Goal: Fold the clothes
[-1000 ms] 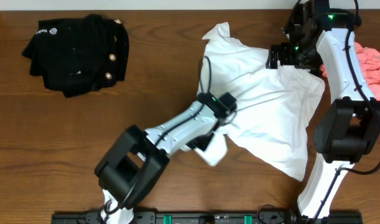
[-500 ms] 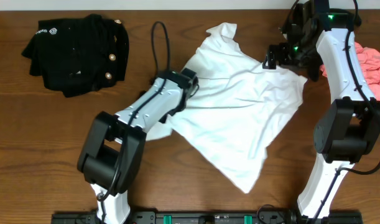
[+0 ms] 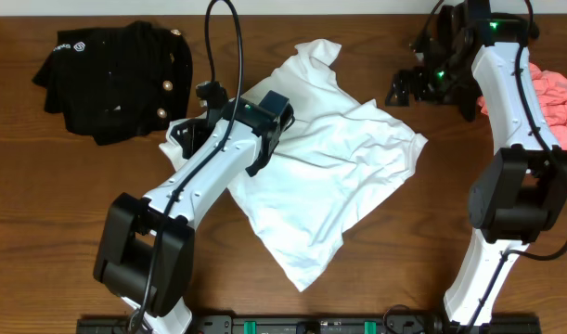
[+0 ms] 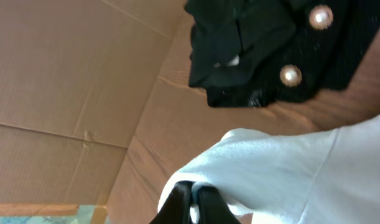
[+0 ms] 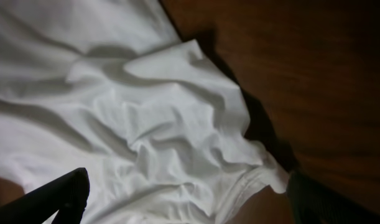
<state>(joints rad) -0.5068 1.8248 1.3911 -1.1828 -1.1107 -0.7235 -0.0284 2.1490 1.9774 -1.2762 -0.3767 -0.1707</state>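
A white T-shirt (image 3: pixel 329 176) lies crumpled across the middle of the table. My left gripper (image 3: pixel 183 130) is shut on its left edge, with a white fold bunched at the black fingertips (image 4: pixel 191 198). The gold-buttoned black garment (image 3: pixel 116 79) sits in a heap at the back left, just beyond that grip, and its buttons (image 4: pixel 291 75) show in the left wrist view. My right gripper (image 3: pixel 404 88) stands open above the wood, off the shirt's back right corner (image 3: pixel 415 141). Nothing is between its fingers (image 5: pixel 59 196), and rumpled white cloth (image 5: pixel 146 124) lies below them.
A pink garment (image 3: pixel 557 97) lies at the right edge, behind the right arm. The left arm stretches over the shirt's left part, with its cable looping above. Brown cardboard (image 4: pixel 65 81) stands past the table's left side.
My left gripper has swung left and back toward the black heap, dragging the white T-shirt with it. The shirt has slid clear of the right gripper, which stays open.
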